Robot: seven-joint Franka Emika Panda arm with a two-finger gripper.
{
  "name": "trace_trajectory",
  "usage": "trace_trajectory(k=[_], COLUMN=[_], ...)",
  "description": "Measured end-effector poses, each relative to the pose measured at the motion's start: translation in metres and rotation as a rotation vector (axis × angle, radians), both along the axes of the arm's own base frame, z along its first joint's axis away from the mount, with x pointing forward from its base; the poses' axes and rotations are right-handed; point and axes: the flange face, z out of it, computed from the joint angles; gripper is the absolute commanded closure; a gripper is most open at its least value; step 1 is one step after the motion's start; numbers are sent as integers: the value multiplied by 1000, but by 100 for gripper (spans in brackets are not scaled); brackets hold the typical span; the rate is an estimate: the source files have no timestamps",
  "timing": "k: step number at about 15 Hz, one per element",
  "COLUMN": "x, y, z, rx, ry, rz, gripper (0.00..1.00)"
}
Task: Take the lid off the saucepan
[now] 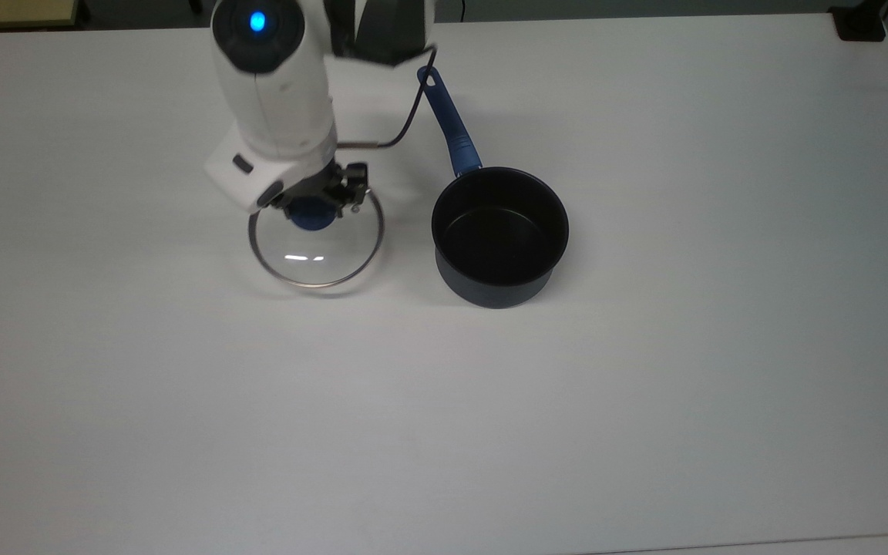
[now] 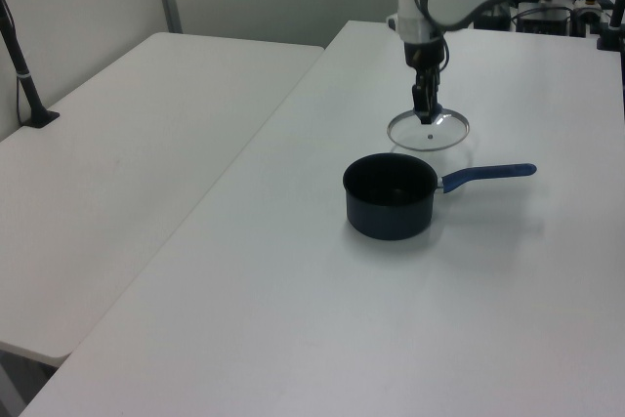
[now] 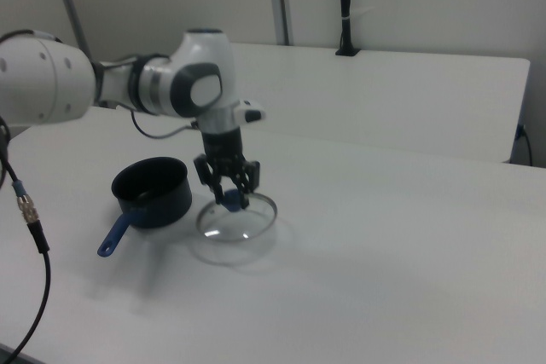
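Gripper (image 1: 319,202) clamps one lid's (image 1: 316,250) knob, beside one open saucepan (image 1: 499,235).

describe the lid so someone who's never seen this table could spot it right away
On the white table, find the dark saucepan with its long blue handle. At the top view's left of it, the gripper holds the lid: a clear glass disc, thin metal rim, blue centre knob.

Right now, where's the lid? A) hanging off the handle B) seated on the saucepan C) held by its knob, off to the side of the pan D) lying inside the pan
C: the fingers are closed on the blue knob of the lid, which sits to the top view's left of the open saucepan, with a gap between them.
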Motion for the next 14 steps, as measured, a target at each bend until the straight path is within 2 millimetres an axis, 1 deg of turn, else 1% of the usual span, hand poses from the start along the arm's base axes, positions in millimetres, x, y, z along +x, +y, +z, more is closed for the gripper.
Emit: trace_trajectory(k=[2, 3, 4, 5, 6, 9, 10, 11, 12, 13, 14], x=[1, 3, 4, 5, 5, 7, 9, 11, 12, 11, 9], y=[-20, -31, -46, -55, -60, -60, -57, -52, -43, -28, -8], z=[-21, -28, -34, -37, -38, -34, -30, -21, -9, 7, 26], rx=[-15, -17, -19, -20, -20, -20, -21, -23, -23, -24, -25], ry=[-9, -20, -34, -43, -52, -62, -71, -87, -102, -110, -113], rz=[-17, -32, -52, -61, -65, -65, -72, -85, -97, -109, -123], gripper=[59, 57, 46, 17, 0, 0, 0, 0, 0, 0, 0])
